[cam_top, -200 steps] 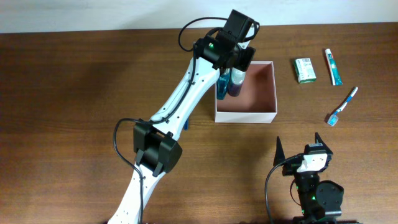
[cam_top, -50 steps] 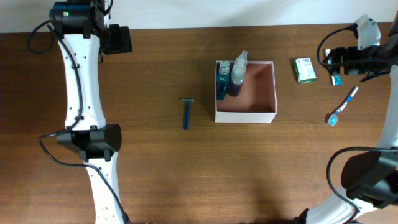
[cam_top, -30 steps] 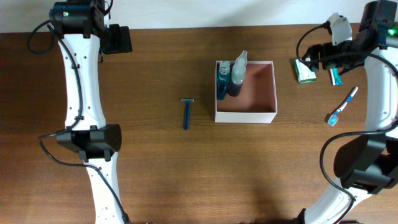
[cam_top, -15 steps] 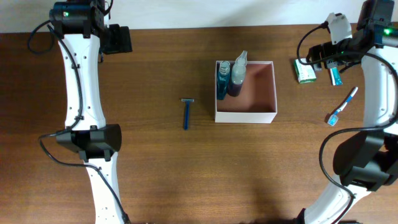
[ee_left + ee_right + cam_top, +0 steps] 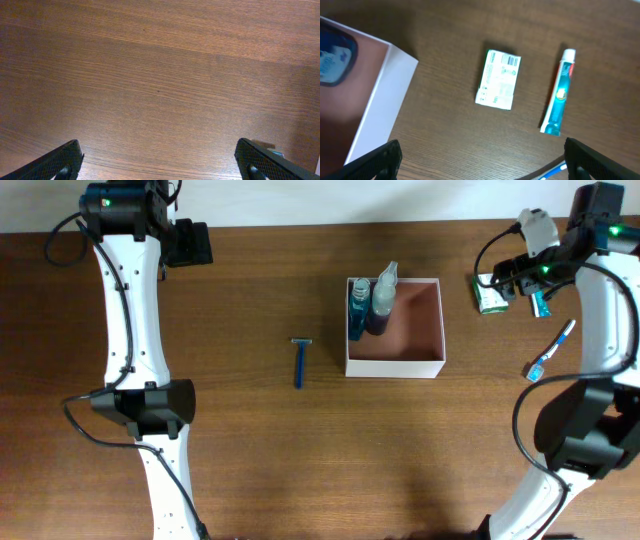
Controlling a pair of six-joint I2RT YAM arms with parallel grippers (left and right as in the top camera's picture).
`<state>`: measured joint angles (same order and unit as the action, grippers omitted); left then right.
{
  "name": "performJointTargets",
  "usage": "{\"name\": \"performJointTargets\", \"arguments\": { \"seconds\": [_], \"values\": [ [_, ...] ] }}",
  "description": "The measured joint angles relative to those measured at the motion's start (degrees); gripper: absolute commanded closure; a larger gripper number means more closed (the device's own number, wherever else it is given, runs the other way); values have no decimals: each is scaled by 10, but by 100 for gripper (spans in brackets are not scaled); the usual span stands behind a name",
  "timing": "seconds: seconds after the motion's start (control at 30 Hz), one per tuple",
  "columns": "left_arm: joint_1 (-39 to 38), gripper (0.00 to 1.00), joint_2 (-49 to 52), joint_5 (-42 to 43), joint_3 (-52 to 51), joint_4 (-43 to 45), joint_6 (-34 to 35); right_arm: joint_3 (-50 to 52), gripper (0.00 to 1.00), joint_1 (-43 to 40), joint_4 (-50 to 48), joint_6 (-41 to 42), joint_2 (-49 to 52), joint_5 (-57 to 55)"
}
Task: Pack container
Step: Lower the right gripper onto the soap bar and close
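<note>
**Right claw poised over the carton, ready to come down**

The right gripper (image 5: 487,164) hangs released above the small green-and-white carton (image 5: 498,79), its fingertips wide apart at the lower corners of the wrist view. The left gripper (image 5: 161,164) is also released, parked over bare table (image 5: 160,75) at the far corner, well apart from everything.

The container (image 5: 395,366) sits near the middle of the table. A blue bottle (image 5: 357,310) and a spray bottle (image 5: 382,295) stand upright together in its rear corner on the razor's side.

The step in hand looks like picking up the carton. To do it well, centre the claw over the carton first; at present it lies ahead of the fingertips rather than between them. The carton's long axis runs roughly across the finger line, tilted slightly, so a small wrist turn should let the fingers close squarely on its narrow width.

One finger must descend between the carton and the container's white wall (image 5: 380,107), the other between the carton and the toothpaste tube (image 5: 559,92). Both gaps look open, and the tube side is the tighter in the overhead view.

The lift should clear the container's rim before crossing. Inside, the pinkish floor away from the bottles is bare, which offers the easiest landing. The toothbrush (image 5: 551,350) and the razor (image 5: 300,362) lie well clear of that path.
</note>
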<state>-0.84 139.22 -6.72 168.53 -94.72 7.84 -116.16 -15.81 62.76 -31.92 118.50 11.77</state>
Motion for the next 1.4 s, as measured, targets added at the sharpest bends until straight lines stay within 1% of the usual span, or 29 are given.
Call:
{"name": "performJointTargets", "arguments": {
  "seconds": [0.2,0.43,0.7,0.9,1.23,1.4],
  "values": [
    [0,1,0,0,0,0,0,0,1,-14,-19,-2,40,-17],
    [0,1,0,0,0,0,0,1,1,-28,-45,-3,43,-19],
    [0,1,0,0,0,0,0,5,1,-28,-50,-3,46,-18],
    [0,0,0,0,0,0,0,9,1,-26,-54,-3,79,-16],
    [0,1,0,0,0,0,0,12,1,-7,-110,-2,120,-2],
    [0,1,0,0,0,0,0,13,1,-6,-134,50,122,3]
  ]
}}
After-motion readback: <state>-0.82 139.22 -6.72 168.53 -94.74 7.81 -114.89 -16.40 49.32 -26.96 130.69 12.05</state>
